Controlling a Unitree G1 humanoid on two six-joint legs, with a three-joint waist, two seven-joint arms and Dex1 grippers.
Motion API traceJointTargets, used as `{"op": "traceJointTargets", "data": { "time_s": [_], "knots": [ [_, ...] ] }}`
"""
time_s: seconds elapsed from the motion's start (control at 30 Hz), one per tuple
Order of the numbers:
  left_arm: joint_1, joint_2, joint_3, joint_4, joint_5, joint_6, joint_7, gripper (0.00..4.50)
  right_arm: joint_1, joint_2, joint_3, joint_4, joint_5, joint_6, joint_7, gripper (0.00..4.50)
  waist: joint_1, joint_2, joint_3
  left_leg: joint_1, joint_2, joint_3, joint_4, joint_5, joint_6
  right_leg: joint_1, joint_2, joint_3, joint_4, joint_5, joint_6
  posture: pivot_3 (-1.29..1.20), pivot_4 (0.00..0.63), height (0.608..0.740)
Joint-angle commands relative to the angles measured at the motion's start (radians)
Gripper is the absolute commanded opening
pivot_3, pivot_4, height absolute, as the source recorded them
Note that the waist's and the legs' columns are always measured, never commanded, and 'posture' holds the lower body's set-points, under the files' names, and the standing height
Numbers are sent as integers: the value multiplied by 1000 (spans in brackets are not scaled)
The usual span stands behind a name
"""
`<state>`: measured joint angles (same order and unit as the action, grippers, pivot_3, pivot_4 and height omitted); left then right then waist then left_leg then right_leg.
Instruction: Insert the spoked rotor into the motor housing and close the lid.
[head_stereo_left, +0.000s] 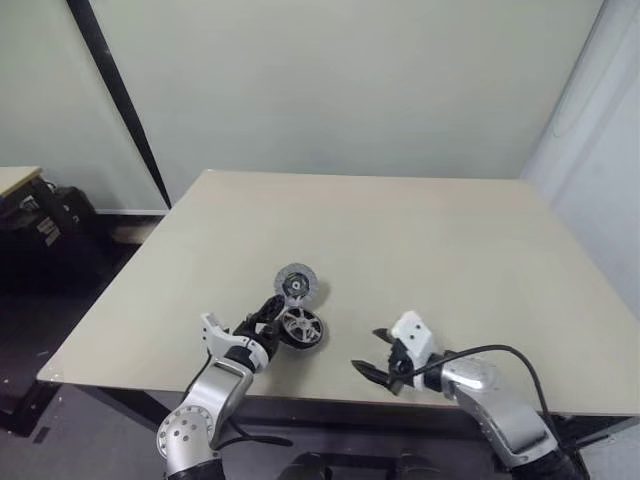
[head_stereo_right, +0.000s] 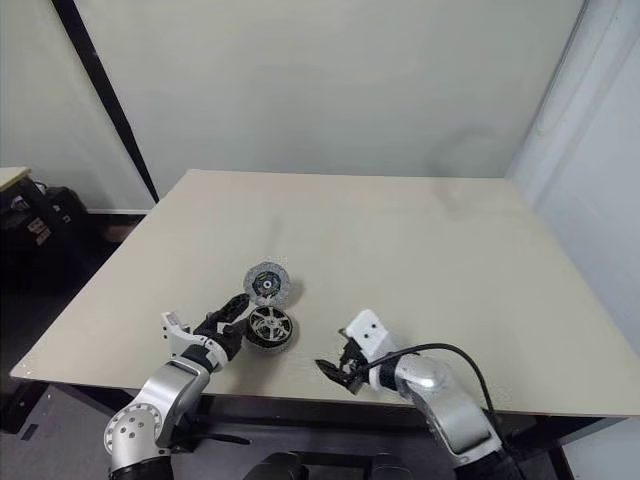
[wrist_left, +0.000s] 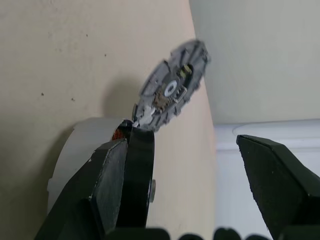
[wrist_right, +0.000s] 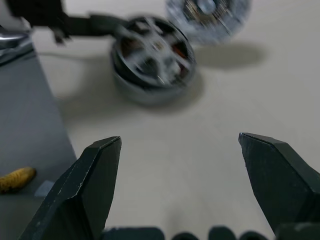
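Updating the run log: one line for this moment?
rotor: on housing's mouth, not yet seated | lid: off, behind | left gripper: open at housing | right gripper: open, empty

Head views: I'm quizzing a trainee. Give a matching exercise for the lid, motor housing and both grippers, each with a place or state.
1 lid
2 motor housing
3 left gripper
4 right gripper

a apart, to the housing's right
b copper windings inside
c grey disc beyond the housing
d at the housing's left side

Pairs: 1-c, 2-b, 3-d, 4-a

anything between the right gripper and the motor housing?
No. Bare table separates the right gripper from the motor housing, seen in the right wrist and eye views.
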<state>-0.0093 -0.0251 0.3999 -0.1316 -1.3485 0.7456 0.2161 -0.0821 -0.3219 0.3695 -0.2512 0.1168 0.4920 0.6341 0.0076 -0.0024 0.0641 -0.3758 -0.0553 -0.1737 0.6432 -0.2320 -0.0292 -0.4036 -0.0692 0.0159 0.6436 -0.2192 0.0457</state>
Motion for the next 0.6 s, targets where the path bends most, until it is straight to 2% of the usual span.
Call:
{"op": "traceJointTargets", "data": {
  "time_s": [0.03, 0.13, 0.23, 0.3, 0.47, 0.6],
  "knots": [
    [-20, -6, -61, 3, 81, -30, -43, 3725, -30, 38, 29, 9, -17, -33, -21, 4098, 2, 0, 0, 0, 0, 0, 0, 0, 0, 0, 0, 0, 0, 0, 0, 0, 0, 740],
    [-15, 12, -109, -21, 225, -112, -135, 3725, -31, 55, 58, 20, -28, -42, -23, 4098, 4, 0, 0, 0, 0, 0, 0, 0, -1, 0, 0, 0, 0, 0, 0, 0, 0, 740],
    [16, 65, -204, -29, 452, -248, -259, 3725, -22, 57, 69, 26, -32, -45, -24, 4098, 3, 1, 0, 0, -1, 1, 1, 0, -1, 0, 0, 1, 0, 0, 0, 0, 0, 740],
    [34, 76, -236, -14, 527, -336, -356, 3725, -17, 52, 70, 28, -34, -45, -23, 4098, 2, 1, -1, 0, 0, 1, 0, 0, -1, 0, 0, 1, 0, 0, 0, 0, 0, 740],
    [65, 63, -225, 14, 588, -458, -489, 3725, -9, 32, 61, 27, -38, -41, -19, 4098, 2, 1, -1, 0, 0, 1, -1, 0, -1, -1, 0, 1, 0, 0, 0, 0, 0, 740],
    [76, 28, -130, 21, 465, -418, -482, 3725, -4, 17, 53, 22, -36, -38, -19, 4098, 2, 1, -1, 0, 0, 1, -1, 0, -1, -2, 0, 1, 0, 0, 0, 0, 0, 740]
  ]
}}
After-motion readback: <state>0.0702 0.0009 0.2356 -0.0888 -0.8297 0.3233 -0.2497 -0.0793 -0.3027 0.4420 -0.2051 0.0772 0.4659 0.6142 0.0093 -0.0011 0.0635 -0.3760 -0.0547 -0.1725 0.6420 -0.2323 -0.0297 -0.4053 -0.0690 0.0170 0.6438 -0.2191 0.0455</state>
